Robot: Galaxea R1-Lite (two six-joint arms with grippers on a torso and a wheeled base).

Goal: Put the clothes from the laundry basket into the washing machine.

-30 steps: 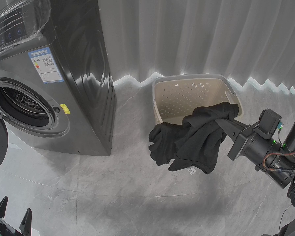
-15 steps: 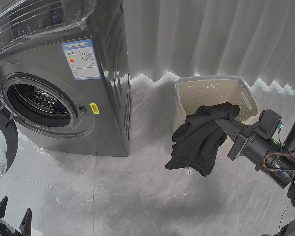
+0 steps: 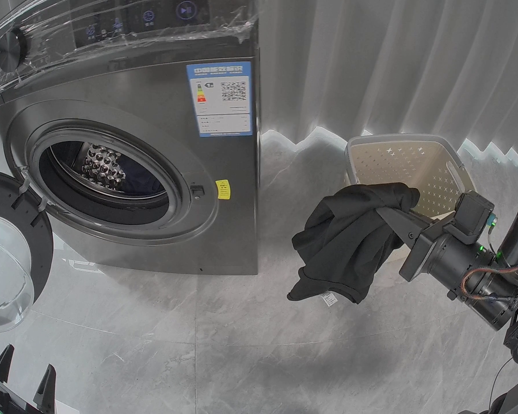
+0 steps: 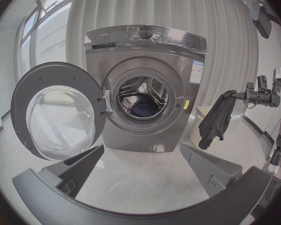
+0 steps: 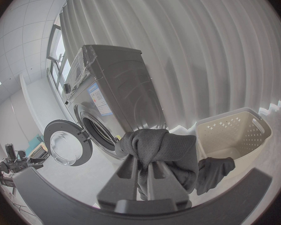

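So the right tool [image 3: 384,211] is out in the air on the right side, fingers pressed together on a bunched-up fold of a black garment [image 3: 342,242], and the rest of that garment just hangs loose below the pinch, clear of the floor [image 3: 242,346]. There's a small white tag [image 3: 329,299] dangling at its lower hem. It hangs in front of the laundry basket [image 3: 407,141], on the side facing the washing machine [image 3: 224,214]; from the head view part of it overlaps the basket's near wall, but I can't tell if it's actually touching. The basket is a cream plastic one with little star-shaped holes, sitting upright on the floor up against the white curtain [image 3: 397,53], just to the right of the machine. The machine's round door [image 4: 57,110] is swung wide open to its left, and in the left wrist view you can see a dark piece of clothing [image 4: 142,109] lying at the bottom of the drum [image 4: 153,88]. The left tool [image 4: 141,148] is low down in front of the machine, pointed at the opening, fingers spread with nothing between them.
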